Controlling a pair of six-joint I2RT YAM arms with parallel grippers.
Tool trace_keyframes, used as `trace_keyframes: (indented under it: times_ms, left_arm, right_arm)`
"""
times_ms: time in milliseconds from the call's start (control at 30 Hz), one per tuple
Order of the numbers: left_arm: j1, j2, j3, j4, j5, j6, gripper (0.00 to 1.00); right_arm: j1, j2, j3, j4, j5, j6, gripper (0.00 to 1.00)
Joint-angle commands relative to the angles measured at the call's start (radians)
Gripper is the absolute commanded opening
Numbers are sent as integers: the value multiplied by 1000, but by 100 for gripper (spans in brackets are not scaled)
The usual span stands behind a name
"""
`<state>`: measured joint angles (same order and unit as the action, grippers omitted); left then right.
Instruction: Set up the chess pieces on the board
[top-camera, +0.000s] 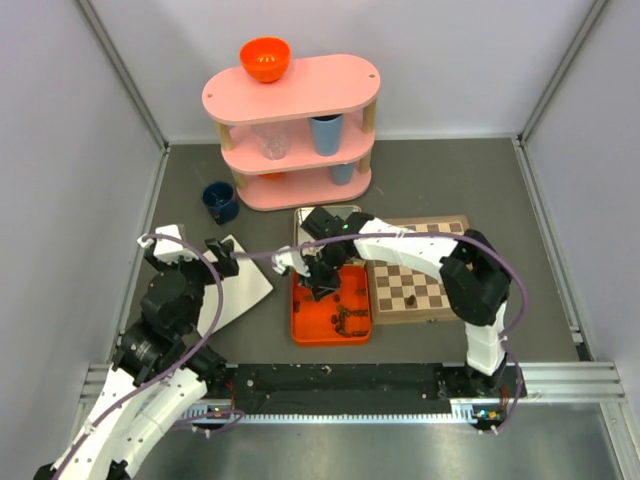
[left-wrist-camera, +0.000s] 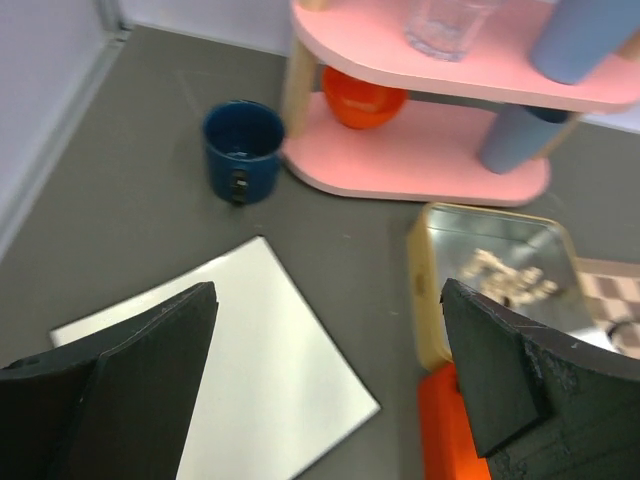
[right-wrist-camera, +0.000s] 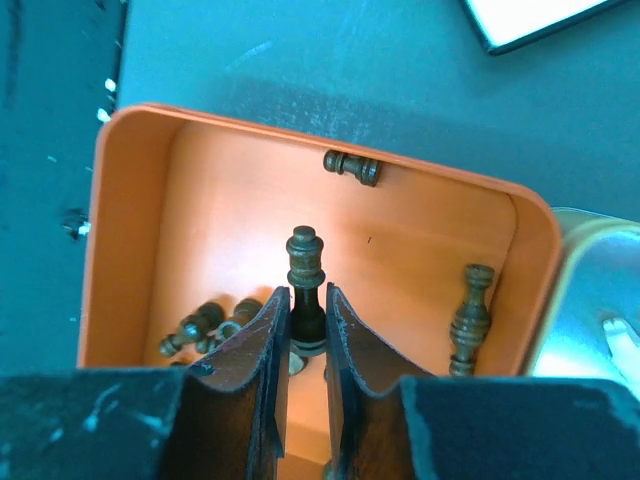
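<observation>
Stock of the table, every place reckoned from the tray:

1. Orange plastic tray (top-camera: 300, 325) with rounded corners and raised walls on all four sides, mid-table. The middle of its floor is mostly bare.
2. Right gripper (right-wrist-camera: 308, 303): down inside the tray, its black fingers pinched almost together on the base of an upright dark-brown chess piece (right-wrist-camera: 305, 262). That piece is held above mid-floor, well apart from every wall.
3. Toppled dark piece (right-wrist-camera: 352, 166): lying flat along one tray wall.
4. Tall turned dark piece (right-wrist-camera: 470, 318): near the tray wall on the tin's side, clear of the fingers.
5. Heap of small dark pieces (right-wrist-camera: 200, 325): by the opposite wall.
6. Flat wooden chessboard (top-camera: 425, 290) with brown and cream checkers and a light border, just beside the tray's right wall. Most squares are bare, and the right arm's elbow overhangs its right edge.
7. Square silver metal tin (left-wrist-camera: 415, 270): just behind the tray, with pale cream pieces (left-wrist-camera: 510, 278) piled inside.
8. White flat square sheet (left-wrist-camera: 260, 340): left of the tray, one corner towards it, a strip of grey table between.
9. Left gripper (left-wrist-camera: 325, 370): left of the tray, above the sheet. Its fingers are spread fully wide and hold nothing.
10. Dark-blue mug (top-camera: 220, 202) and pink tiered shelf (top-camera: 300, 95): behind the tray, beyond the tin.
</observation>
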<state>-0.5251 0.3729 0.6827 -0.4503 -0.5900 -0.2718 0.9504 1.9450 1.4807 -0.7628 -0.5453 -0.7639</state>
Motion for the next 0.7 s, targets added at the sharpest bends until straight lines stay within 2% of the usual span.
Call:
trace_keyframes:
  times_ms: [0, 133, 167, 233, 300, 367, 467, 500, 600, 667]
  left_arm:
    - [4, -26, 49, -16, 244, -139, 99]
    - [4, 26, 49, 2, 485, -248, 99]
    - [4, 41, 41, 36, 627, -268, 99]
    - [4, 92, 11, 83, 747, -353, 97]
    - [2, 124, -30, 211, 899, -412, 96]
    - [2, 138, -103, 362, 991, -492, 95]
    - [2, 165, -205, 536, 1050, -614, 95]
    - [2, 175, -228, 652, 1088, -680, 95]
    - [2, 230, -293, 821, 1165, -766, 96]
    - [-4, 260, -301, 844, 1174, -774, 96]
  right_arm:
    - [-45, -148, 17, -9, -209, 100, 3]
    - [-88, -233, -14, -9, -312, 136, 3]
    - [-97, -245, -32, -6, -353, 138, 3]
    - [-128, -280, -49, -7, -395, 143, 3]
    - [-148, -302, -75, -6, -446, 143, 3]
    - [-168, -337, -108, -6, -459, 133, 3]
    - [-199, -391, -154, 8, -475, 127, 3]
    - [-206, -405, -167, 20, -478, 127, 3]
    - [-252, -455, -215, 48, -515, 143, 4]
    - [-274, -474, -244, 83, -533, 167, 4]
